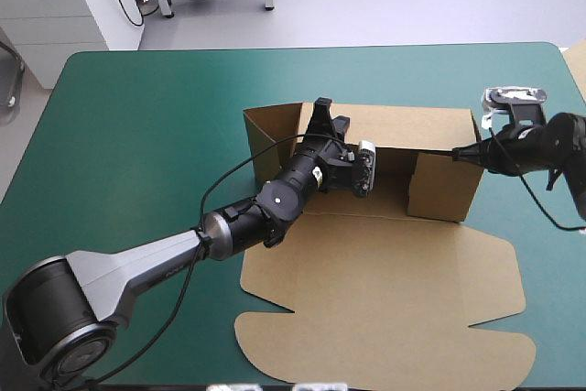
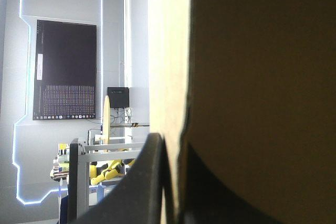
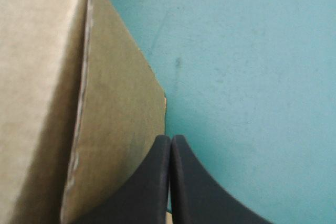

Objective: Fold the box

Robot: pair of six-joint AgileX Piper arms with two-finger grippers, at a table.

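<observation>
- At mid-table stands the box, half made: its far and side walls are raised, and the lid lies flat toward the near edge.
- On the far wall's top edge the left claw is clamped on the board. The right claw — fingers pressed together, holding nothing — sits just outside the right wall.
- Tucking and locking the walls looks still to do.
- Bare table lies left, right and far, but the lid nearly reaches the near edge.

Teal-green surface carries a brown box, sitting right of surface centre. Raised walls stand toward the surface's far edge, and the lid panel lies flat toward its near edge.
</observation>
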